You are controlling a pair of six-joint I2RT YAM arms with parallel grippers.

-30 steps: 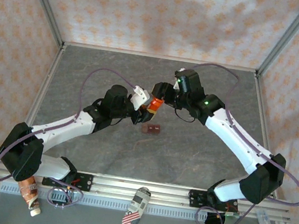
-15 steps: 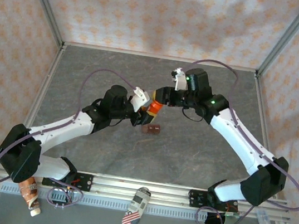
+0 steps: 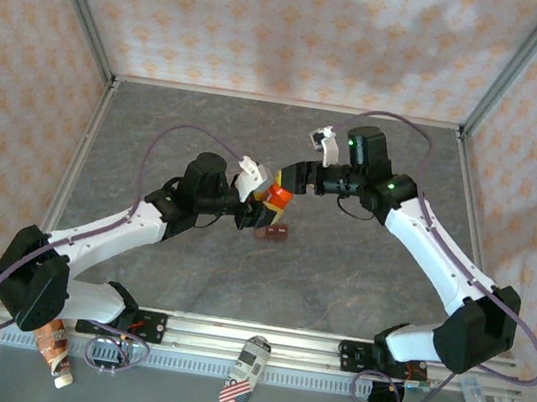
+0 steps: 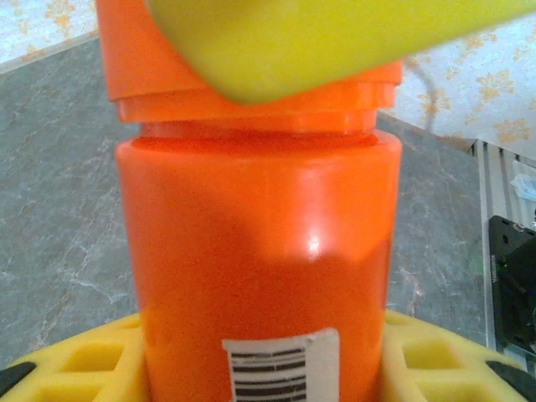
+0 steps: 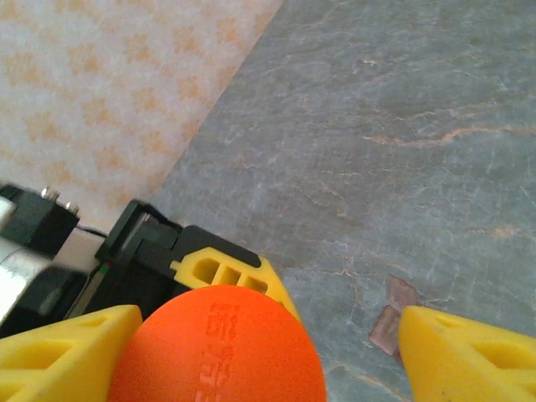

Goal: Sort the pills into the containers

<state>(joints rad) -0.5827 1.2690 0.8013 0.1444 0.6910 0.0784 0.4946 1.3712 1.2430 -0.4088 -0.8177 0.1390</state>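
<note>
Two grippers meet at an orange bottle (image 3: 275, 198) near the middle of the table (image 3: 358, 275). The left gripper (image 3: 256, 205) is clamped on its body, and the right gripper (image 3: 293, 178) has its yellow fingers (image 5: 63, 347) spread either side of the cap (image 5: 219, 345), one touching and the other apart. We see the dark red-brown container box (image 3: 272, 231) lying on the table just beside the bottle, on its near side, and neither gripper touches it.

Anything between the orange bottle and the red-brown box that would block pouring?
Yes: the cap is on the orange bottle, which the left gripper holds. The right gripper straddles the cap, one finger apart. Nothing visible lies on the way to the red-brown box.
</note>
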